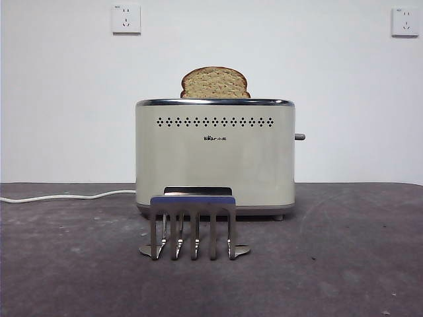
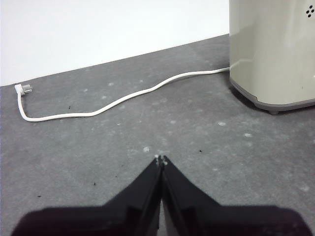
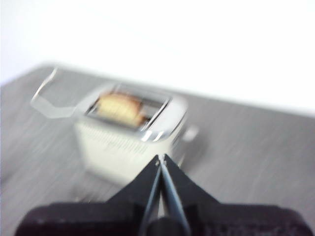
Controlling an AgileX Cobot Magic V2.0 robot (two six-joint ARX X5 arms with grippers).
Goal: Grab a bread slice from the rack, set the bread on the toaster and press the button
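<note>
Tan slice of bread (image 1: 215,83) tops the toaster (image 1: 215,158); both grippers' jaws closed, empty, clear.

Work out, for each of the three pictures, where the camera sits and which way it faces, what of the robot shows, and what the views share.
Front view: low, at table height, level across at the rack, toaster and bread; no robot part shows.
Left wrist view: low over the table, facing the toaster's corner and white cable; left gripper shut.
Right wrist view: high, blurred, looking down into the toaster's slot; right gripper shut.
Shared: all show the toaster; front and right wrist show the bread.
</note>
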